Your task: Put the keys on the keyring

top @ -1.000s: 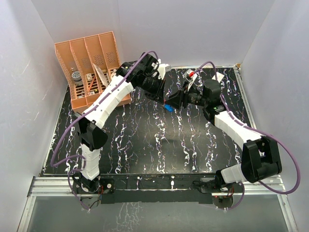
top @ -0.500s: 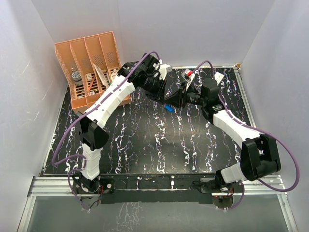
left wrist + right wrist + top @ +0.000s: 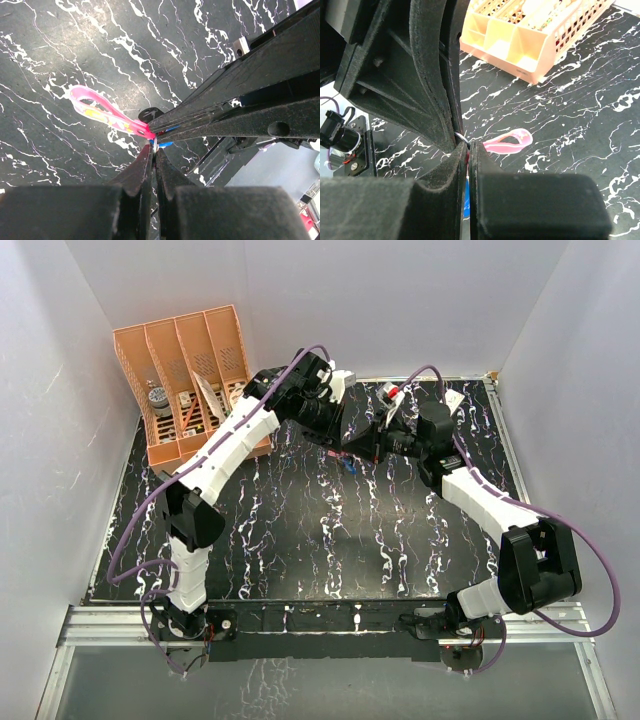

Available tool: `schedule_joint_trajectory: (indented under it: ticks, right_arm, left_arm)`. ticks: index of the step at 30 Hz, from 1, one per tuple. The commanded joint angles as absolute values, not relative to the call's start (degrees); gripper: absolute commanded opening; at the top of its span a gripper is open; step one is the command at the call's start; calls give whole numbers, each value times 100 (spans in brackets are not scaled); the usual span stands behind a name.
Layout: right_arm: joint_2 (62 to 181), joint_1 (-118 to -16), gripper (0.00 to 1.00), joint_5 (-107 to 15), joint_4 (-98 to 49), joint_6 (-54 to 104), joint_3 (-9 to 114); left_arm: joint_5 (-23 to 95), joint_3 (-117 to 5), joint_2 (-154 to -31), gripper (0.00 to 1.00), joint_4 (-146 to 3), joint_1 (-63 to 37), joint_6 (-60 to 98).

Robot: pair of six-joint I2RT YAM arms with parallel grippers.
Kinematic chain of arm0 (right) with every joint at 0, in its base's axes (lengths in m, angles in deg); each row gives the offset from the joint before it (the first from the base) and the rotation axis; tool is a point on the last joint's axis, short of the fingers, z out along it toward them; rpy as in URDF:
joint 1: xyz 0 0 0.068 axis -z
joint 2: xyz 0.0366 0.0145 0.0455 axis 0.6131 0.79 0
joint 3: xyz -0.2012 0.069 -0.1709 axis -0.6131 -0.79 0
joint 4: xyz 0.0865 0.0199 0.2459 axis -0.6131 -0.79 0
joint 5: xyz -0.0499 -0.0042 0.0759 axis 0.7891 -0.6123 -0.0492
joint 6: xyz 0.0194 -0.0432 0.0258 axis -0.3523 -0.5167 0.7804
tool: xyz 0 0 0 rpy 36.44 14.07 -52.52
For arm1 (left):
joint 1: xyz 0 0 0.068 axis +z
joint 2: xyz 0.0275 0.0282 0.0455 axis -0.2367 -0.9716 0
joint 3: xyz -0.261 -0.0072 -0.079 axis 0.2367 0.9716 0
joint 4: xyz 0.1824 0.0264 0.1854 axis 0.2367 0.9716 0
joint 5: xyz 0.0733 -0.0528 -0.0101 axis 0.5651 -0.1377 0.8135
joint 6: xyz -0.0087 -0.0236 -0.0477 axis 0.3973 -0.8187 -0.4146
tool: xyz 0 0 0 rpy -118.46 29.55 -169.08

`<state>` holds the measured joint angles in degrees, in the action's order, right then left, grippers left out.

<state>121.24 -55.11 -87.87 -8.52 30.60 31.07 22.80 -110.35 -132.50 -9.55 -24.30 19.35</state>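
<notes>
Above the counter (image 3: 300,530), my right fingers (image 3: 469,155) have just shut on the metal end of the keyring (image 3: 100,112), which my left fingers (image 3: 154,160) pinch too, so I think threading the blue key (image 3: 164,144) may start.

Black white-veined tabletop (image 3: 300,540) between 3 plain white walls (image 3: 400,300), even light.

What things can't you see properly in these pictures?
Dark key: head only, left wrist view.
Blue key: slivers only, left wrist view, behind the right gripper.
Keyring metal end: pinched in the left gripper, covered.
Top view: all too small, under the arms.
</notes>
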Motion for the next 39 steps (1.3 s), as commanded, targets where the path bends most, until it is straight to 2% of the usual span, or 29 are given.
schedule_joint_trajectory:
  ticks: [1, 3, 6, 10, 18, 26, 32, 39]
  right_arm:
    - [12049, -5521, 0, -8647, -208, 3318, 3155]
    - [12041, -5521, 0, -8598, -4, 3478, 3071]
    - [12023, -5521, 0, -8543, 407, 3760, 2892]
    - [12053, -5521, 0, -8571, 771, 4056, 2752]
    - [12082, -5513, 0, -8514, 1025, 4251, 2692]
    - [12097, -5495, 0, -8507, 1546, 4623, 2532]
    - [12173, -5419, 0, -8554, 2229, 5127, 2328]
    - [12395, -5314, 0, -8697, 3350, 5903, 2086]
  left_arm:
    - [2261, -10852, -12838, 0, -1305, -2507, 1730]
    - [2282, -10681, -12721, 3, -1485, -2507, 1689]
    - [2307, -10323, -12509, 16, -1832, -2507, 1614]
    - [2424, -9897, -12184, 22, -2380, -2506, 1498]
    - [2819, -9012, -11449, 25, -3423, -2507, 1258]
    - [2876, -8160, -10953, 22, -4344, -2507, 964]
    - [3270, -7435, -10444, 28, -5187, -2502, 715]
    - [3765, -7175, -10178, 31, -5544, -2481, 616]
